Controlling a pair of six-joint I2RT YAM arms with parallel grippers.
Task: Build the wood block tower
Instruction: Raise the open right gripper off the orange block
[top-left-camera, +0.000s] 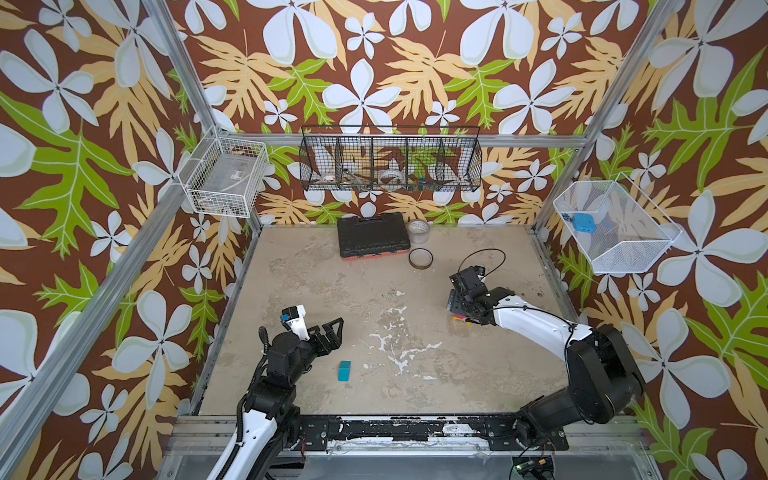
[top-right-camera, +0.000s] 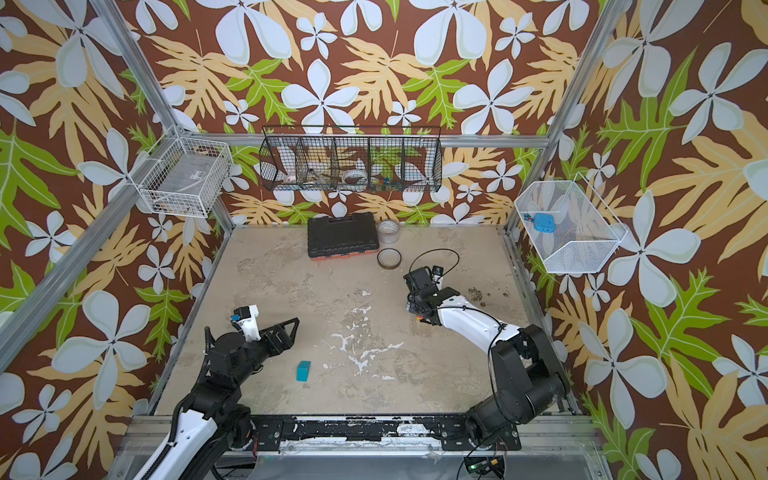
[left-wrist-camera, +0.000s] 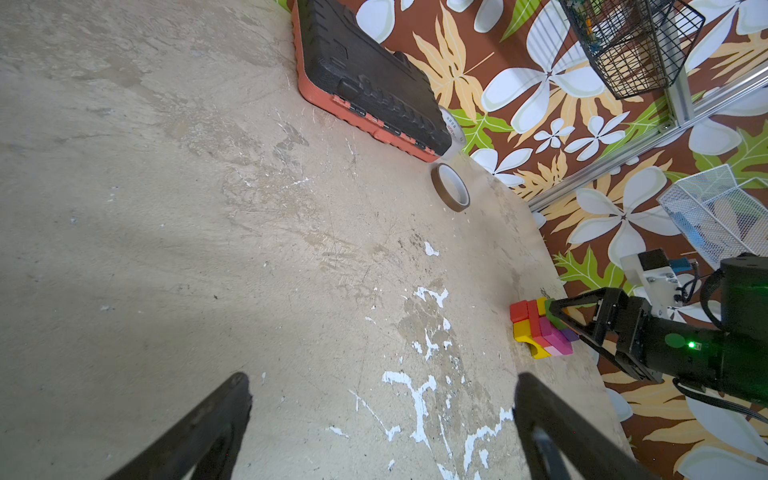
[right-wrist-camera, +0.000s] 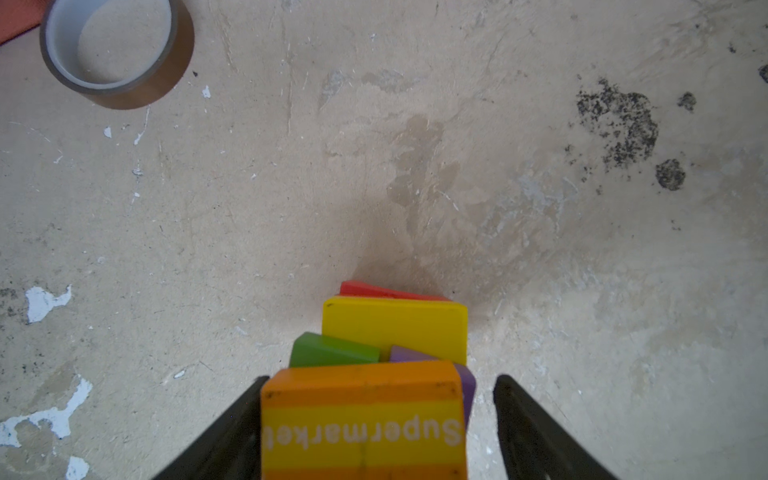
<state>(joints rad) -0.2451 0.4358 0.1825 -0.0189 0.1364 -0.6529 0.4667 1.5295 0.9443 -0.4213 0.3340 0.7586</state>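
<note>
The tower (left-wrist-camera: 540, 328) of wood blocks stands at the right of the table, with red, yellow, pink and magenta layers. My right gripper (right-wrist-camera: 381, 379) is open over it, jaws either side of an orange and yellow "Supermarket" block (right-wrist-camera: 361, 419); one finger touches its side, the other stands apart. Beyond that block lie green (right-wrist-camera: 332, 351), purple (right-wrist-camera: 465, 382), yellow (right-wrist-camera: 395, 328) and red (right-wrist-camera: 374, 289) blocks. In both top views the right gripper (top-left-camera: 455, 305) (top-right-camera: 415, 305) hides most of the tower. A teal block (top-left-camera: 344, 370) (top-right-camera: 303, 370) lies alone near my open, empty left gripper (top-left-camera: 334, 332) (left-wrist-camera: 384, 380).
A black tool case (top-left-camera: 371, 235) and two tape rolls (top-left-camera: 420, 257) (top-left-camera: 417, 230) sit at the back of the table. Wire baskets hang on the walls: white at the left (top-left-camera: 226, 176), black at the back (top-left-camera: 390, 160), white at the right (top-left-camera: 615, 228).
</note>
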